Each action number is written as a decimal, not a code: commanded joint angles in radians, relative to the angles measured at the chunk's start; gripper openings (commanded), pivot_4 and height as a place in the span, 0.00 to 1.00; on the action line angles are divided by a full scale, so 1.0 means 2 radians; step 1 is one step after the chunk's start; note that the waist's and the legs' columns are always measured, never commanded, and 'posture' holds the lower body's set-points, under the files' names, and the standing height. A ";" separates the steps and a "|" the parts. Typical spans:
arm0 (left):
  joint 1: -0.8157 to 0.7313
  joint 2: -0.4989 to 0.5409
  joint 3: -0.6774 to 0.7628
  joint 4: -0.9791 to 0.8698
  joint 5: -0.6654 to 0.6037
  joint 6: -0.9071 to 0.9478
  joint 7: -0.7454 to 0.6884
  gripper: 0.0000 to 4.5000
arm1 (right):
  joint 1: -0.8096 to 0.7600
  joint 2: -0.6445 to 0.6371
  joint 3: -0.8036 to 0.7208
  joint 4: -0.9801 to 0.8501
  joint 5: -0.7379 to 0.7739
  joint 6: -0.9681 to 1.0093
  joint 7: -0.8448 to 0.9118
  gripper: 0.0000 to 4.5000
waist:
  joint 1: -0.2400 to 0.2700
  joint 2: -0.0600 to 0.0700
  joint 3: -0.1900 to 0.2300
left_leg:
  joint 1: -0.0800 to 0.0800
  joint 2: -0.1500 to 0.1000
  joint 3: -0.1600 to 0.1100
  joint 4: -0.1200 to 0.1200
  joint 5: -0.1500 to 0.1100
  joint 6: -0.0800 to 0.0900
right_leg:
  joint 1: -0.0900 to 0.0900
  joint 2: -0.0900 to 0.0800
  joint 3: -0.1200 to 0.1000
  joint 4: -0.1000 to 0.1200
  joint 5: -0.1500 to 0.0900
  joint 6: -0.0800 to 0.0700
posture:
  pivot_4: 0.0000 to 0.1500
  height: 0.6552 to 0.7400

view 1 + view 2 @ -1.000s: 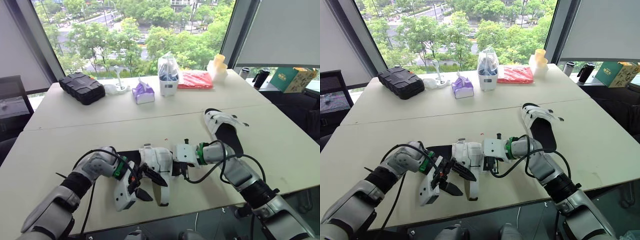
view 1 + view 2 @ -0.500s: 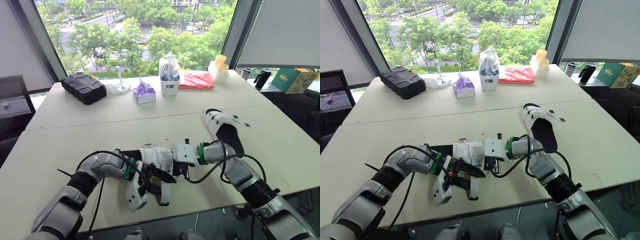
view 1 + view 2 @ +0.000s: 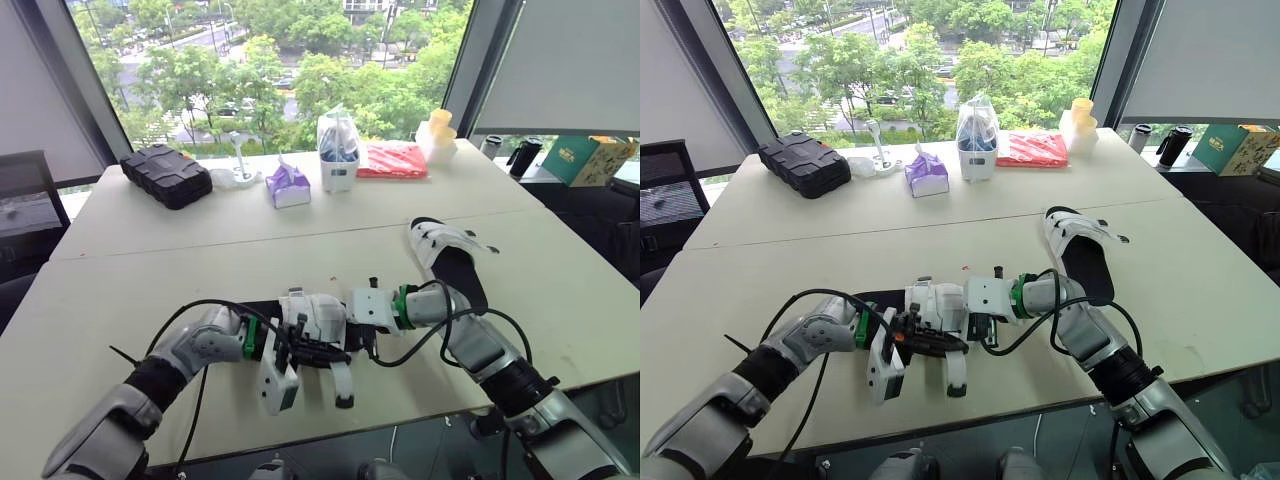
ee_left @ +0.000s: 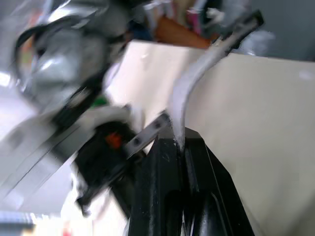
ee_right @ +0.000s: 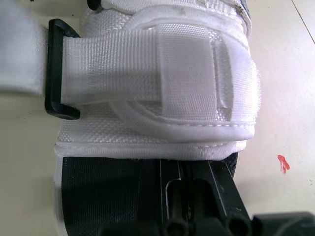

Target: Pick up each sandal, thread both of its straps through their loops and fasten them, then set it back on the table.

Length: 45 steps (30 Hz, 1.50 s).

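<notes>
My right gripper (image 5: pixel 180 173) presses its shut fingers on the near sandal's (image 3: pixel 318 310) insole to steady it on the table (image 3: pixel 130 290), while my left gripper (image 4: pixel 178 145) is clamped on its loose strap (image 4: pixel 194 78), ready for pulling taut and fastening.

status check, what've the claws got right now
Left claw shut on loose strap. Right claw shut, pressing on near sandal, other strap through its loop. Second sandal lies farther right on table.
</notes>
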 commanded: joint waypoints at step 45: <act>-0.001 -0.099 0.189 -0.191 -0.272 0.753 -0.053 0.12 | 0.003 0.008 0.026 0.062 -0.029 0.001 0.002 0.00 | 0.001 0.000 0.000 | 0.000 0.000 0.000 0.001 0.000 0.000 | 0.001 0.000 0.001 0.000 -0.001 0.000 | 1.00 1.00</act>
